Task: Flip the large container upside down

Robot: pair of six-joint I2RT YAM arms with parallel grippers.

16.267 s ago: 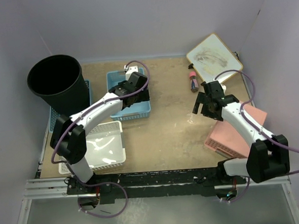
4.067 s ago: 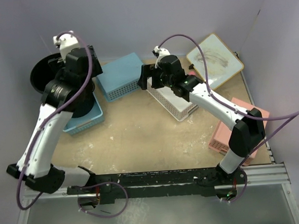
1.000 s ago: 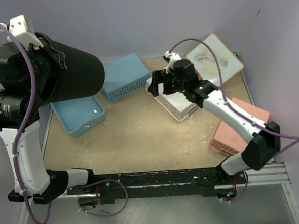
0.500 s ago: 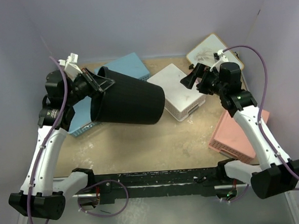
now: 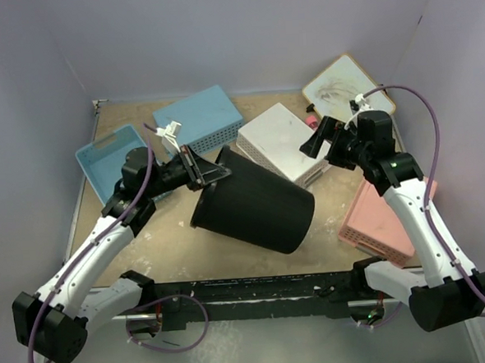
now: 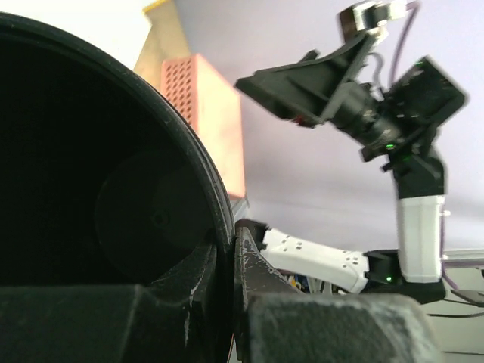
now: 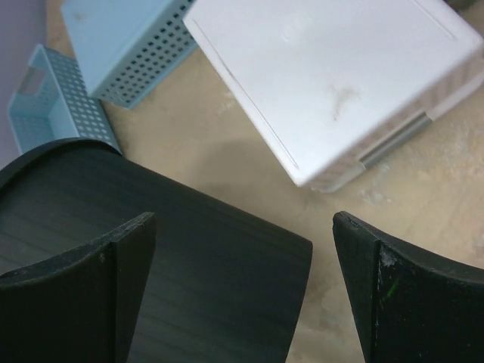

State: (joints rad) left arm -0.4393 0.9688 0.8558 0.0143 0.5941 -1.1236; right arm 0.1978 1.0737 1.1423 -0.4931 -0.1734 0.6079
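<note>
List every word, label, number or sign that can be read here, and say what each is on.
No text can be read in any view.
white board: faint grey scribbles, a sketch or smudges, no legible letters.
large container: plain black, no label showing.
white basket and pink basket: no print visible.

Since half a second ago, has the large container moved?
Yes. The large container, held by the left claw, has come nearer and rightward: now in front of the white basket, not beside it.
</note>
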